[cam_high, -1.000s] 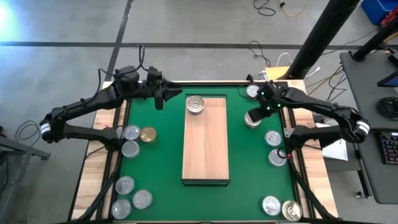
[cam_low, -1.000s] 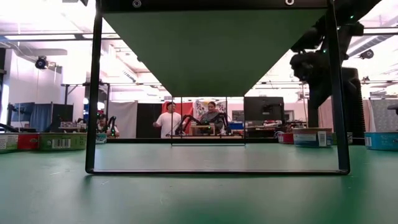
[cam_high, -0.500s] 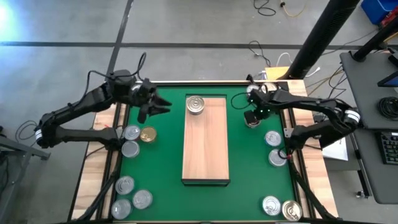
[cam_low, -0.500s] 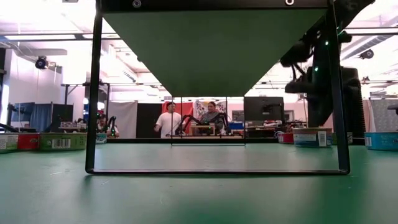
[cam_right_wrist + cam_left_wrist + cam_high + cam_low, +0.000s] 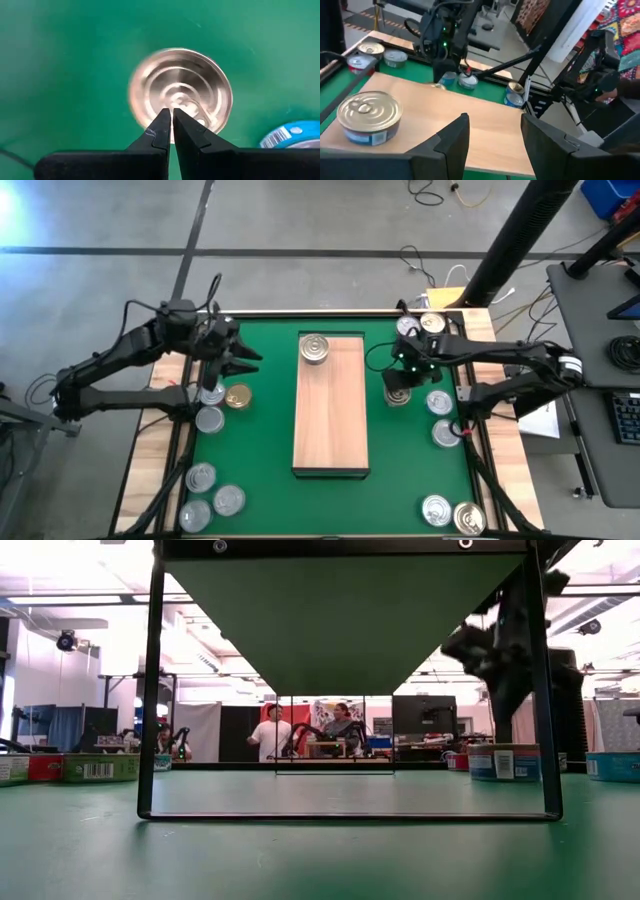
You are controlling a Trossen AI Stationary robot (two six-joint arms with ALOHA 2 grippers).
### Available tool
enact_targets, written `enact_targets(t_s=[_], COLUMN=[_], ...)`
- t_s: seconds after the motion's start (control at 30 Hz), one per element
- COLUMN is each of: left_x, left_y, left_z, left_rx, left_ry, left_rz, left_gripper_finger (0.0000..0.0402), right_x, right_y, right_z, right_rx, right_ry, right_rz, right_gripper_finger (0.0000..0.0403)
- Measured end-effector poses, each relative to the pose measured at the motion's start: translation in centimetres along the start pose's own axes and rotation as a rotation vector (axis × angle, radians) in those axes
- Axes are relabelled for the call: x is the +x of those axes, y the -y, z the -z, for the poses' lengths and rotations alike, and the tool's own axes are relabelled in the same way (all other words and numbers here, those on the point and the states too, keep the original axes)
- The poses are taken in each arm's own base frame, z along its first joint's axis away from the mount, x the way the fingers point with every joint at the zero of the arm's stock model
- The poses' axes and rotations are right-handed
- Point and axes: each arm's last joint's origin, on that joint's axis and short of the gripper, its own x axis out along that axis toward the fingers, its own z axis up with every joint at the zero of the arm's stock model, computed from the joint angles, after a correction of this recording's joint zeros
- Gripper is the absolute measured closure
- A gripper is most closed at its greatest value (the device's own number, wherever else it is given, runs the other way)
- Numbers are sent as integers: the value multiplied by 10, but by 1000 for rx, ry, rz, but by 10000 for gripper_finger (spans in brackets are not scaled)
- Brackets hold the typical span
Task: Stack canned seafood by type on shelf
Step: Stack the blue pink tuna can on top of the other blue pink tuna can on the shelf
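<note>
The right pincer (image 5: pixel 398 376) hangs over a silver-topped tin (image 5: pixel 180 95) on the green surface (image 5: pixel 260 470), just right of the shelf (image 5: pixel 331 420); its wrist view shows the two fingers (image 5: pixel 162 131) pressed together, closed on nothing, tips directly above the lid. The step in hand, as judged, is picking up this tin for the shelf. To do it well the fingers must first part wider than the tin, then come down astride its rim with the tin centred between them; descending as now set would only strike the lid. Another tin (image 5: pixel 289 135) lies close by, so the fingers should be turned to enter the free gaps, not that side. One tin (image 5: pixel 315 349) already stands at the far end of the shelf; its label should be matched before placing, though the type of the tin below cannot be read from above. The left pincer (image 5: pixel 238 360) is over the left side of the surface, above the tins (image 5: pixel 212 418) there, fingers (image 5: pixel 454 140) spread and empty. More tins (image 5: pixel 440 420) wait along the right edge.
</note>
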Motion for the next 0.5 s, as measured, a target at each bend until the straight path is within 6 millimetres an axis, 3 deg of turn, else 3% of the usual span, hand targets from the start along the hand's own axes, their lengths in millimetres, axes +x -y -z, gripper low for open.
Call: enact_targets(t_s=[0.1, 0.2, 0.33, 0.5], left_x=[4, 7, 9, 7], left_y=[2, 3, -1, -5], left_z=[4, 11, 19, 30], left_rx=[-14, -45, -75, -104], left_ry=[-50, -121, -193, -297], left_rz=[41, 52, 6, -97], left_gripper_finger=[238, 238, 238, 238], right_x=[-10, -14, -6, 15], right_y=[4, 19, 36, 40], right_z=[5, 12, 17, 18], right_rx=[-46, -34, 0, 14], right_ry=[27, 29, 17, -16], right_rz=[10, 139, 271, 225], right_gripper_finger=[390, 390, 390, 390])
